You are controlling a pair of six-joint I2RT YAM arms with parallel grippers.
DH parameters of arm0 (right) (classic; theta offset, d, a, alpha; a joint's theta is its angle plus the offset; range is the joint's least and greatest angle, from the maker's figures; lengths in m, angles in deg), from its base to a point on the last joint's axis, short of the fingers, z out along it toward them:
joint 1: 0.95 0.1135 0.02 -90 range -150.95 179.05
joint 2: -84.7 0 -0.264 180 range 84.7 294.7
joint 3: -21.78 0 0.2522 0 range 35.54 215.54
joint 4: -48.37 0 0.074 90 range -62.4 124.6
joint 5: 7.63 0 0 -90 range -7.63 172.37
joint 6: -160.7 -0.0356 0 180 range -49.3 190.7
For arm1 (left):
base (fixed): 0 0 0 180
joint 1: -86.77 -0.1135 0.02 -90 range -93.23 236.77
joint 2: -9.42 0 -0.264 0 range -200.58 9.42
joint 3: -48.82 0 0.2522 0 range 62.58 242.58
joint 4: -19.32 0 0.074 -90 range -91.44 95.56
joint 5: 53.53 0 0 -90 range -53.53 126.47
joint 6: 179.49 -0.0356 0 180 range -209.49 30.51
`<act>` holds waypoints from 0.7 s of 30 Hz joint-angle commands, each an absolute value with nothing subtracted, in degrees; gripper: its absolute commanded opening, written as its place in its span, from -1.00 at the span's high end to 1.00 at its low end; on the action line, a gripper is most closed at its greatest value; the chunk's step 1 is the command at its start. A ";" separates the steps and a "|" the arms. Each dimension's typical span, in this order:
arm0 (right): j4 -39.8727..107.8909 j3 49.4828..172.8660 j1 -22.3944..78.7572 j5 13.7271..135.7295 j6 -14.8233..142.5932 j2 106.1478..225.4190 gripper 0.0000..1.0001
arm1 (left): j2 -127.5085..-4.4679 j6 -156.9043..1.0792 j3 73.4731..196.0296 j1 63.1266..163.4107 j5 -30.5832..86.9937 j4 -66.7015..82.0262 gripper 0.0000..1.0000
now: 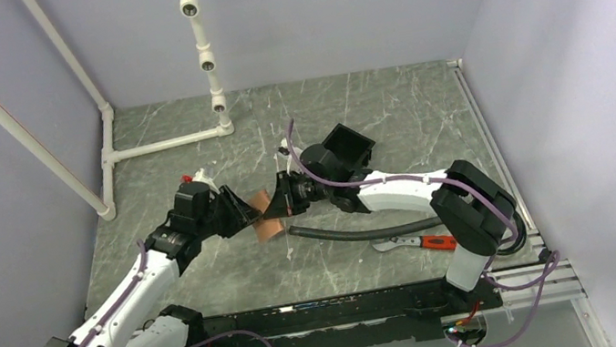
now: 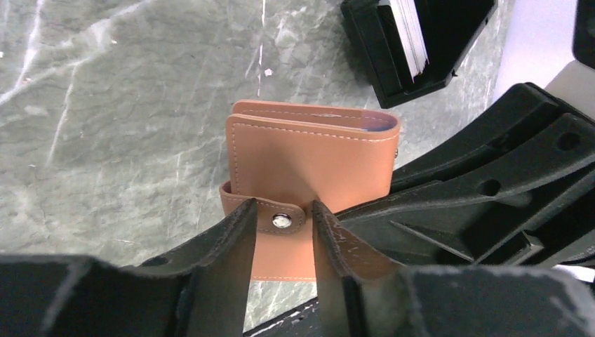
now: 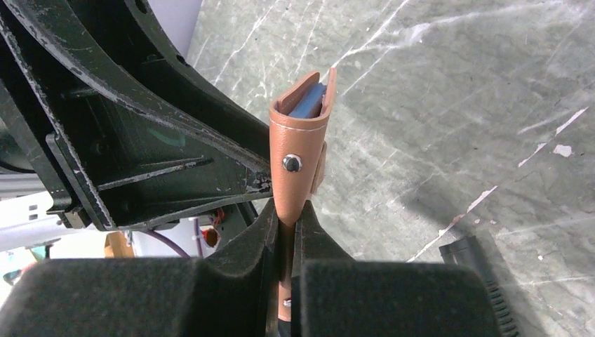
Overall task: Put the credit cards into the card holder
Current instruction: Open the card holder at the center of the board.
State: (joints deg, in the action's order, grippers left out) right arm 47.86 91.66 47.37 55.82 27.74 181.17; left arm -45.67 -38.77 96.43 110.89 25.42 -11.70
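Tan-brown leather bifold card holder [image 3: 298,144] held upright over the grey marbled table [image 3: 456,105], blue plastic cards [image 3: 309,105] inside.
We judge it light, pliable and smooth. The right gripper [image 3: 286,226] pinches its side edge; the left gripper [image 2: 283,212] stands spread astride the snap strap [image 2: 281,220].

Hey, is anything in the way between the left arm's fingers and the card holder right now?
Nothing visible. The left gripper has its fingers apart on either side of the snap strap of the card holder, with no other object between. The right gripper clamps the holder too.
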 commanded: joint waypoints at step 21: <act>70.45 89.02 44.54 48.06 16.09 176.17 1.00 | -42.61 -39.01 92.86 111.49 26.72 -13.93 0.25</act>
State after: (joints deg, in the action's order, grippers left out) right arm 58.26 87.26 44.11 50.93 17.53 180.84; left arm -41.43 -37.31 92.76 111.17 23.98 -7.54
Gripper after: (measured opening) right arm 0.058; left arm 0.406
